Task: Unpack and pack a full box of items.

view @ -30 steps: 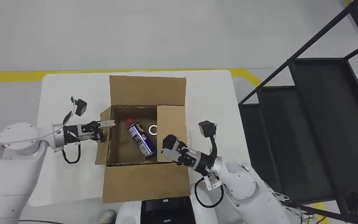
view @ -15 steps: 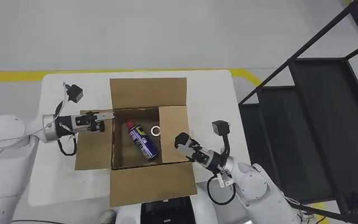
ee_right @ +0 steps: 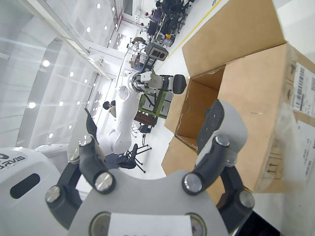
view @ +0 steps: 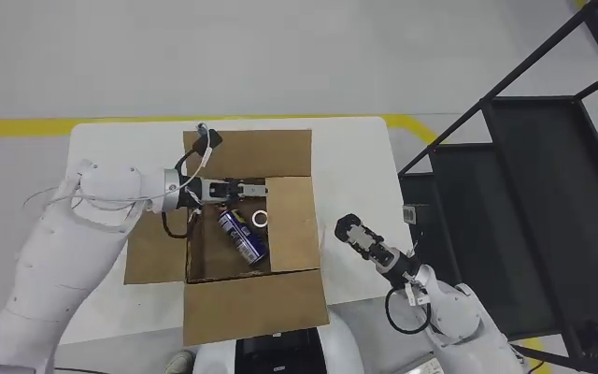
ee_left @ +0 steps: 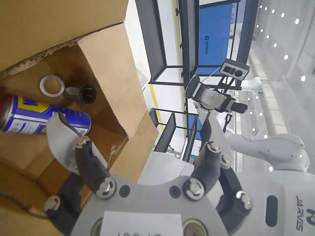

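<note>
Shows spray can [view: 241, 238] lying flat inside open box [view: 248, 154], left gripper [view: 254, 189] spread wide over the opening, right gripper [view: 348, 227] spread wide outside. Likely rigid, smooth, apt to roll; best pinched across mid-body.

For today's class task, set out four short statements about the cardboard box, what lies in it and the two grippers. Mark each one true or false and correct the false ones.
1. The spray can lies on its side inside the cardboard box. True.
2. The left gripper is shut on the spray can. False: it is open and holds nothing, above the box opening.
3. A ring lies in the box near the spray can. True.
4. The right gripper is down inside the box. False: it is outside the box, open, over the table past a side flap.
</note>
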{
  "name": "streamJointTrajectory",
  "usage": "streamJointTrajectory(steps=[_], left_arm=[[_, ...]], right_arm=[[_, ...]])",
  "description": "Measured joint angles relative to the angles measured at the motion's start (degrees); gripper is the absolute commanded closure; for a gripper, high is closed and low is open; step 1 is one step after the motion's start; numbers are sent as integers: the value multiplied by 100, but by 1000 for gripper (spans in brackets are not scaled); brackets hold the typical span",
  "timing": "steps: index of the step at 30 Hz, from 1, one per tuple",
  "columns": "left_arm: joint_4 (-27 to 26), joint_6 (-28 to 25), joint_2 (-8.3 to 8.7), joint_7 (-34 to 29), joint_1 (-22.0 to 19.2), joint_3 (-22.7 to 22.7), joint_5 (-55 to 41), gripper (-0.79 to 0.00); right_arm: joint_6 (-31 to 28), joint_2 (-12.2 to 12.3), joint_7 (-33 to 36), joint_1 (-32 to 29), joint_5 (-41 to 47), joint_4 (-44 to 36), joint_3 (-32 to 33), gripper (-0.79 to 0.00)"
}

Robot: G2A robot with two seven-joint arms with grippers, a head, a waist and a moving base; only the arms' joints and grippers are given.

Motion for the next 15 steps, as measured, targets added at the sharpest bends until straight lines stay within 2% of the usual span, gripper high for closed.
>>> streamJointTrajectory(steps=[5, 8, 15], left_arm=[[739, -240, -328, 399, -370, 862, -139, -785], [1127, -324, -472, 524, -477, 1177, -180, -785], [1613, -345, -680, 991, -584, 1460, -143, -785]], right_arm=[[-141, 20, 102, -51, 274, 208, 86, -785], [-191, 27, 163, -26, 354, 315, 64, -785], [-251, 39, 281, 45, 390, 442, -47, -785]])
